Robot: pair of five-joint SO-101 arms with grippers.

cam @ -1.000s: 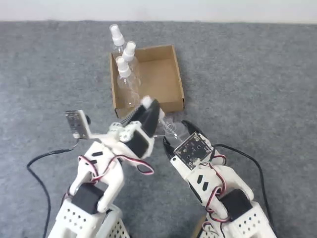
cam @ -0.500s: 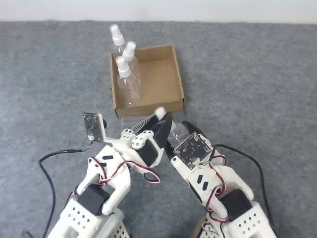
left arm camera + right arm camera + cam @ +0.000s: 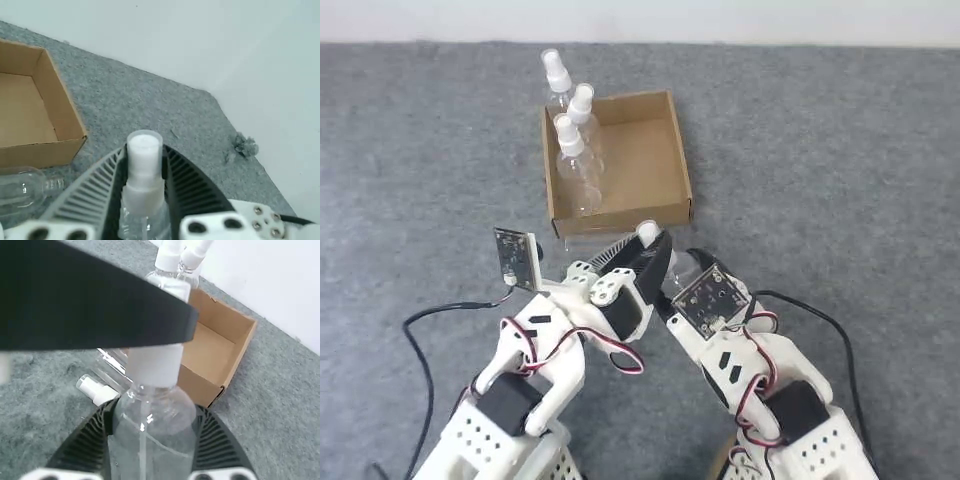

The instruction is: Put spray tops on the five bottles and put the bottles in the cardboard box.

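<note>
High view has the grey carpet (image 3: 840, 150) spread across the whole table, and on its near side the two white arms stand side by side, left arm (image 3: 555, 340) and right arm (image 3: 755, 365), both leaning in so their heads meet in the middle. Just beyond them sits the open cardboard box (image 3: 640, 160), its near wall close to the grippers. The left gripper (image 3: 645, 250) reaches in from the left and the right gripper (image 3: 688, 272) from the near right, touching or almost touching each other. From its own wrist view, the right gripper is clamped round the body of a clear bottle (image 3: 150, 427), holding it tipped well over just short of the box. The left gripper's black ribbed fingers (image 3: 187, 182) are closed on the white spray top (image 3: 144, 160) that sits on this bottle's neck, with its thin tube hanging down inside. Three bottles (image 3: 576, 165) with tops fitted stand at the box's far left corner, though whether the farthest one is inside the wall I cannot tell. A capless bottle (image 3: 22, 186) lies on its side on the carpet against the box's near wall. A loose spray top (image 3: 95, 388) lies on the carpet near it. Off to the right, by the white wall, rests a tuft of fluff (image 3: 244, 147).
</note>
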